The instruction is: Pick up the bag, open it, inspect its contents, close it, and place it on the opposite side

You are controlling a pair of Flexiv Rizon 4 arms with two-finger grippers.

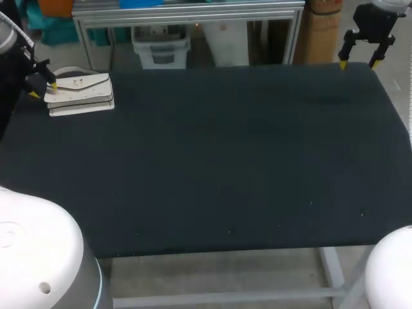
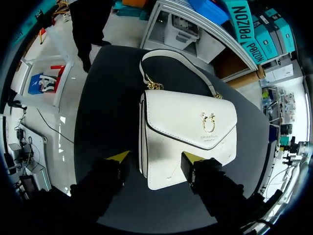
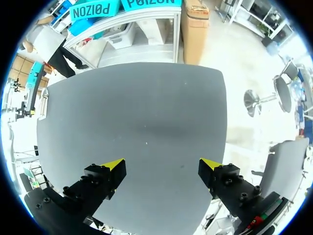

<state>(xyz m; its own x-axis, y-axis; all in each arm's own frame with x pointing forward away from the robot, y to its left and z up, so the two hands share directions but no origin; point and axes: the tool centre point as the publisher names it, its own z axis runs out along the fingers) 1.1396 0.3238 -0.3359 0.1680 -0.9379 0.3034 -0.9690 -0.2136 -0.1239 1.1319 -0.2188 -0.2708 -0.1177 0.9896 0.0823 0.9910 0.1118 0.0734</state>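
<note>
A white handbag lies flat on the dark table at its far left corner. Its flap is down, with a gold clasp on it, and the strap curls on the table behind it. My left gripper sits at the bag's left end. In the left wrist view the bag lies just ahead, and my left gripper stands open astride its near edge; one finger is apart from it, the other overlaps its corner. Over the far right corner my right gripper hangs open, holding nothing, with bare table under it.
The table's far edge runs just behind the bag and under the right gripper. The rest of the dark tabletop bears nothing else that I can see.
</note>
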